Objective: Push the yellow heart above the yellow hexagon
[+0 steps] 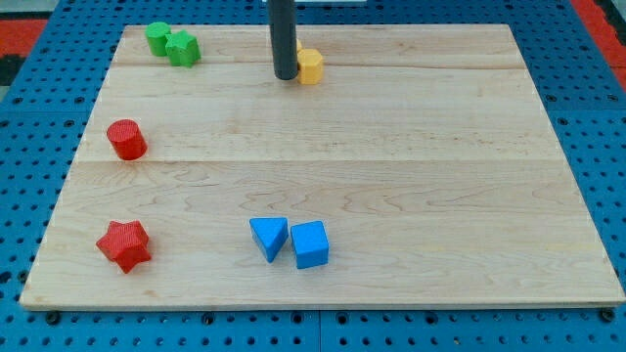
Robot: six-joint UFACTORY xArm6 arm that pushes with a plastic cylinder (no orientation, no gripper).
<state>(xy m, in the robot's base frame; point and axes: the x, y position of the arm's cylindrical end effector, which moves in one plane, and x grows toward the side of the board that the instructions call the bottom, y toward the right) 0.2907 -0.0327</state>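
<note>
Surface: pale wooden board [391,176] on blue pegboard.
Tip: my tip [285,76], a plain dark rod end with no jaws, touches the left side of a yellow block [311,66]; shape unclear, partly hidden.
Top left: two green blocks [172,44], touching.
Left: red cylinder [126,140], red star [124,244].
Bottom: blue triangle [269,238] beside blue cube [310,244].

A pale wooden board [391,176] with visible grain, made of planks joined side by side, smooth and matt. It lies on a blue perforated surface [29,78] that looks like hard plastic or painted metal. My rod is dark, smooth and matt, down to my tip [285,76]. The blocks look like matt plastic with finely ridged sides: a yellow block [310,66], a red star [123,244], a blue cube [310,244].
</note>
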